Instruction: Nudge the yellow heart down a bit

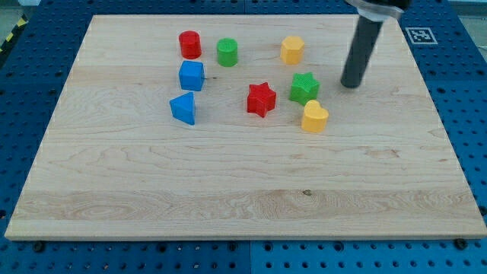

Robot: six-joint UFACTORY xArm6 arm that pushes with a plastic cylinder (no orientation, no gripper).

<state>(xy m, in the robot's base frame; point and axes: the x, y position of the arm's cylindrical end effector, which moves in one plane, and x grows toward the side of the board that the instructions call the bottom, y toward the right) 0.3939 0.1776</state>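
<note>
The yellow heart (313, 117) lies on the wooden board (243, 190), right of centre. A green star (304, 87) touches it just above and to the left. My tip (351, 84) rests on the board up and to the right of the heart, about a block's width from the green star's right side. It touches no block.
A red star (261, 99) sits left of the heart. A yellow hexagon (291, 49), a green cylinder (227, 52) and a red cylinder (190, 44) line the view's top. A blue cube (192, 75) and a blue triangle (183, 108) sit at left.
</note>
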